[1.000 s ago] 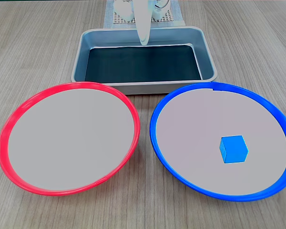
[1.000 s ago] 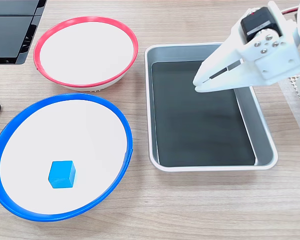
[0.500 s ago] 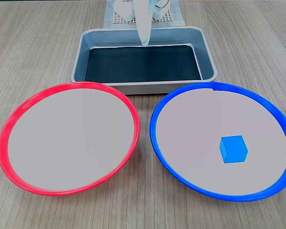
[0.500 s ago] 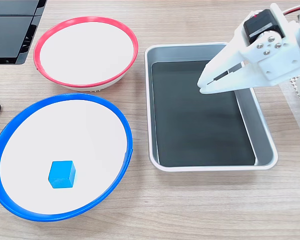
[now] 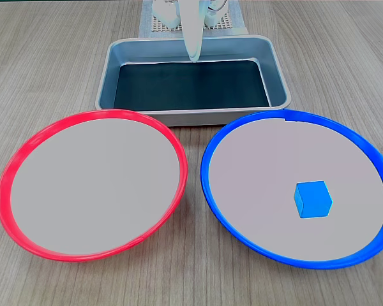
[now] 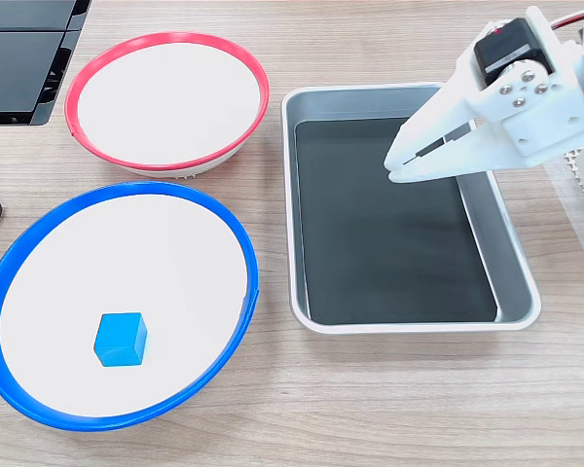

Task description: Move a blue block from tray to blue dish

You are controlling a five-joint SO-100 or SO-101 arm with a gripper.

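In a fixed view from the front, a grey metal tray (image 5: 193, 76) with a dark bottom sits at the upper centre of a wood-grain table (image 5: 45, 57), and nothing lies in it. A white gripper (image 5: 193, 57) hangs point-down over its far wall; from this angle I cannot tell how its jaws stand. A red-rimmed dish (image 5: 92, 185) with nothing in it is at lower left, and the blue dish (image 5: 300, 194) at lower right holds the blue block (image 5: 313, 199) right of its centre. In a fixed view from above, the tray (image 6: 404, 209) is at right, the red-rimmed dish (image 6: 165, 102) at upper left, and the blue dish (image 6: 117, 304) at lower left, with the blue block (image 6: 120, 339) resting on its pale floor. The gripper (image 6: 394, 167) hovers over the tray's upper half, its jaws nearly together and holding nothing. Judging by this, the move looks complete, with nothing left but parking the arm.
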